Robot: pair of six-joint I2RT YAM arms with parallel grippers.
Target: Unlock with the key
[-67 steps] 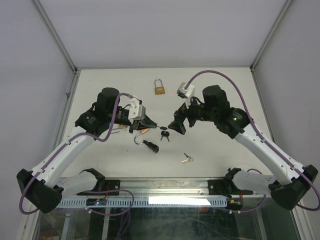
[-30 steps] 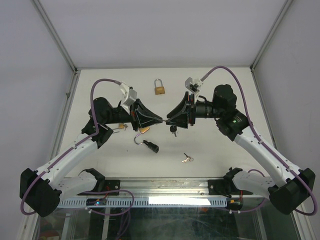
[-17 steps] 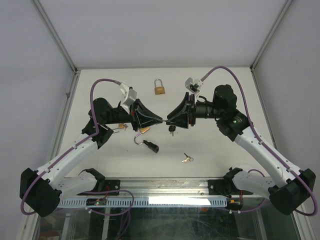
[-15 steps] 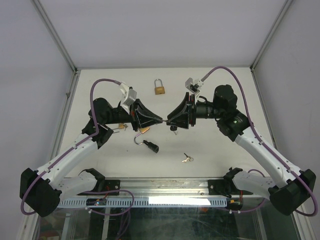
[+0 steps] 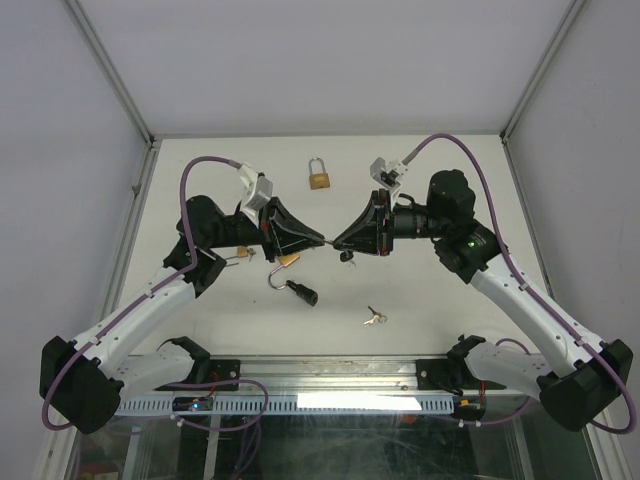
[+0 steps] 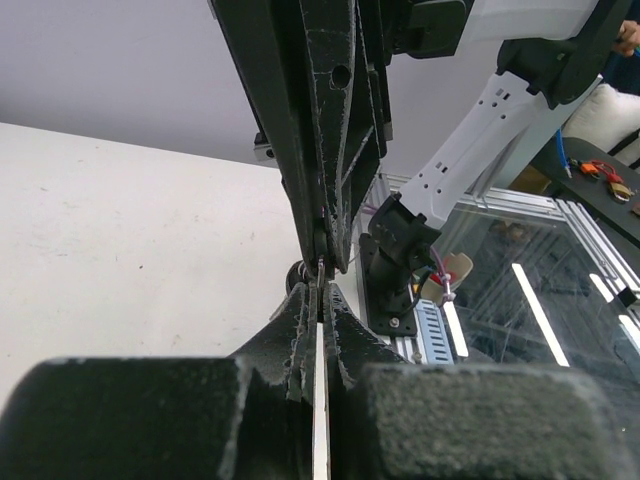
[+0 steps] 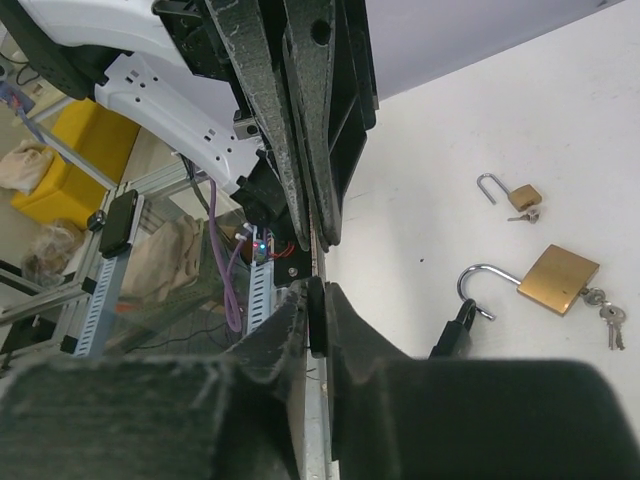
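Padlock at back, keys in front, on the table.

**Top view.** The left pincer and right pincer meet tip to tip above the middle of the counter. Both arms reach inward from the near corners. A dark key hangs just below the right pincer. A brass padlock shows just under the left pincer. Nearer the bases lies a black cylinder, beside that padlock's open shackle. The spare keys lie apart, to the right. The far padlock, brass with its shackle closed, sits near the back edge.
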